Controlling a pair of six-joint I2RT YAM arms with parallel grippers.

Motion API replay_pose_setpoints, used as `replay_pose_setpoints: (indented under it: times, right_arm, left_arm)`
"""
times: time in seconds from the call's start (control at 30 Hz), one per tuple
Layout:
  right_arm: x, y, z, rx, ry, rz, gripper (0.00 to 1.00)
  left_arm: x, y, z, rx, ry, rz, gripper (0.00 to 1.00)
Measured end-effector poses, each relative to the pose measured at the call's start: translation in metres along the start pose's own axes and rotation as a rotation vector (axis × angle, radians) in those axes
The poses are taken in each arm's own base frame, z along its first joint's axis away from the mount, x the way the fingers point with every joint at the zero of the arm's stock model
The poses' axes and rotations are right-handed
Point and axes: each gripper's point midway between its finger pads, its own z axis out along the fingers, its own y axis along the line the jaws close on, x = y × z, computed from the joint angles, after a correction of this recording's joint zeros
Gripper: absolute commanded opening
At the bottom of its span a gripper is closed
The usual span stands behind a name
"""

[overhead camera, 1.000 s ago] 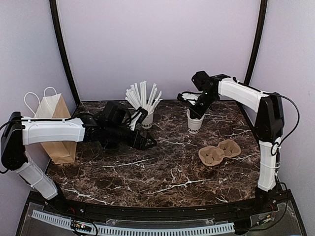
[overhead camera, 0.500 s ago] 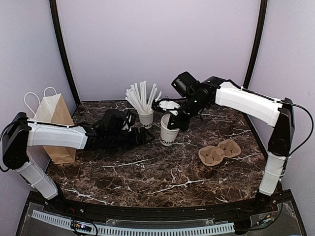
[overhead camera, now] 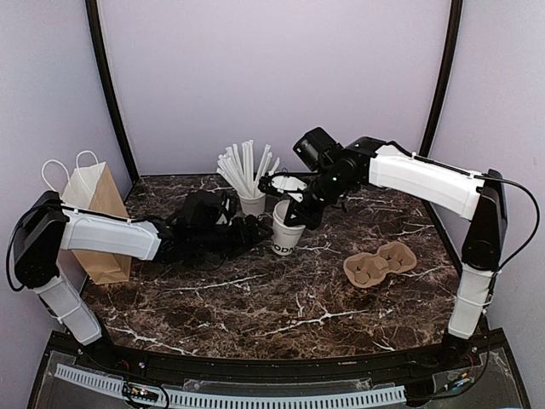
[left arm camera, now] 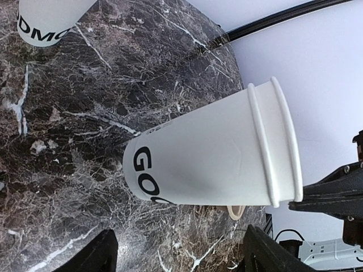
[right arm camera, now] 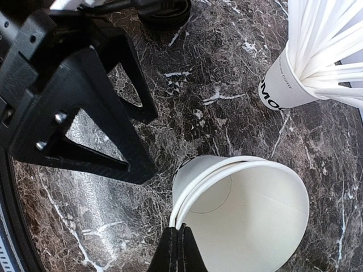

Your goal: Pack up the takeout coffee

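The small white paper takeout coffee cup with dark lettering [overhead camera: 288,233] is open-topped, near the middle of the dark marble worktop [overhead camera: 281,311]; we cannot tell whether its base touches. Nearest us, to its right and well apart, lies a brown moulded-pulp cup carrier [overhead camera: 379,264]. At the left edge stands a brown paper bag with white handles [overhead camera: 98,213]. Our left hand [overhead camera: 254,232] faces the cup from the left, fingers spread wide, gripping nothing. Our right hand [right arm camera: 178,245] is pinched closed on the cup's rim from above. Just behind stands a white paper cup full of white straws [overhead camera: 252,203].
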Motion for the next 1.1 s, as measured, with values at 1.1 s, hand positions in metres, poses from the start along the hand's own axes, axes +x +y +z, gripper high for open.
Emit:
replay_pose_setpoints:
  times: [1.1]
  right_arm:
    - [0.012,0.005,0.013,-0.023,0.025,0.066,0.0]
  left_arm:
    - [-0.001,-0.019,0.021,0.104,0.025,-0.069,0.78]
